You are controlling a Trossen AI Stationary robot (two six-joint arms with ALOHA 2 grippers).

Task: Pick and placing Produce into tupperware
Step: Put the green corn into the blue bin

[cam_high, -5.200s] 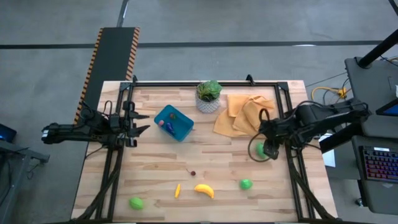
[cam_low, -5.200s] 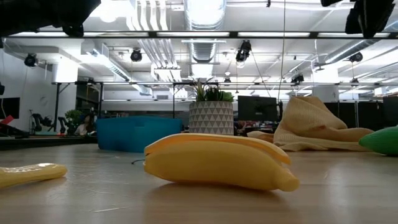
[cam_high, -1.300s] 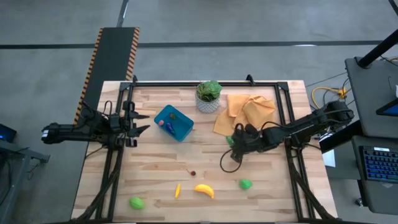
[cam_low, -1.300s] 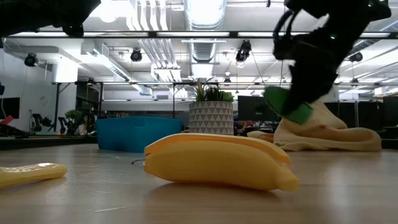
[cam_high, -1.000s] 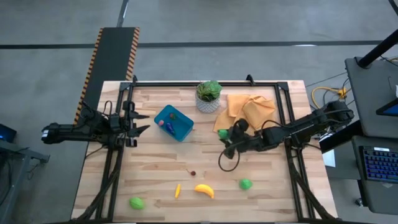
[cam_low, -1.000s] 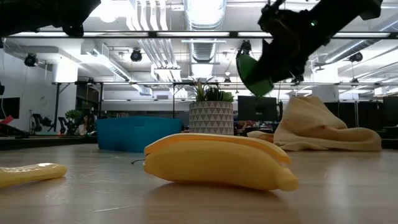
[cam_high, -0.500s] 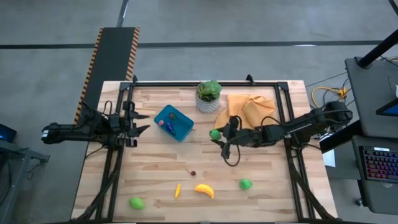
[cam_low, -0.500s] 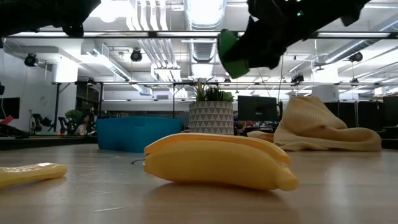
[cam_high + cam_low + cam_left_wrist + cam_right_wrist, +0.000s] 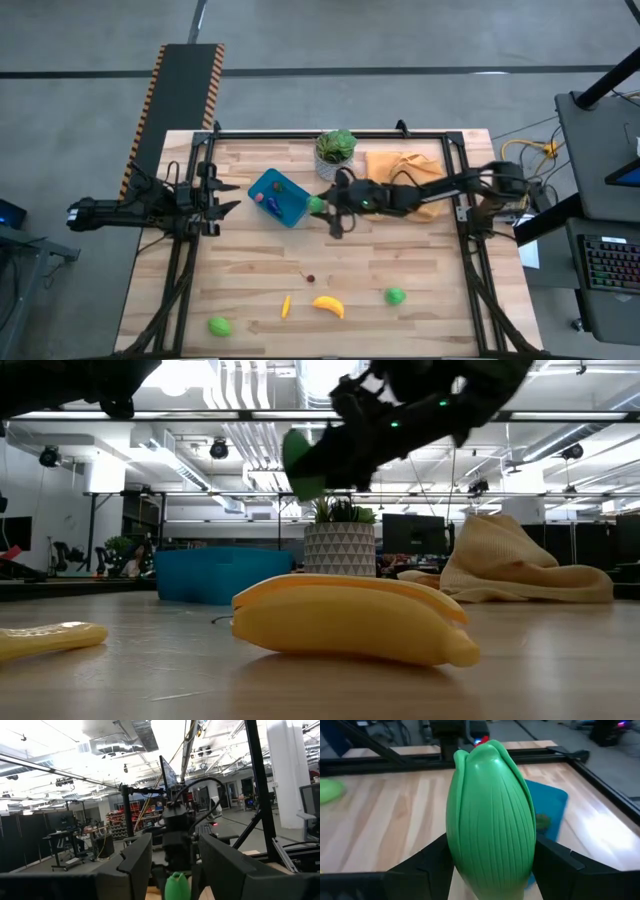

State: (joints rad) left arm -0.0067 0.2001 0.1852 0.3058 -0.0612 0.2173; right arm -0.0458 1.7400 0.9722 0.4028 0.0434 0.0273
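- High view: light wooden slat table [image 9: 400,260] w/ black frame, grey floor round it. Left gripper [image 9: 222,193] waits at table's left edge, fingers spread, holding nothing. Right gripper [image 9: 326,205] reaches across the middle, pinching a green ribbed oval toy vegetable [image 9: 316,205] just beside the small blue-teal plastic tupperware [image 9: 279,197], on the side facing the right arm. Tupperware has a purple piece [image 9: 268,203] & a few other tiny bits inside.
- Count on table: 2 loose green round pieces, one near the front left corner [image 9: 218,325], one front right [image 9: 396,295]; 1 yellow toy banana [image 9: 328,306]; 1 small orange-yellow piece [image 9: 286,305] just beside it; 1 tiny dark red piece [image 9: 310,278]. Also 1 leafy green plant in white pot [image 9: 336,154] & 1 crumpled orange-yellow cloth [image 9: 398,170] at the back.
- Low view: banana lies up front; tupperware, pot & cloth behind. Held vegetable hangs in the air above table level, between tupperware & pot. Room behind: open ceiling w/ ducts, lamps, monitors.
- Left wrist view: the green vegetable & right arm seen head-on between the spread fingers; workshop w/ racks & a black post beyond.
- Right wrist view: vegetable upright, clamped between both fingers; tupperware on the wood right behind it.
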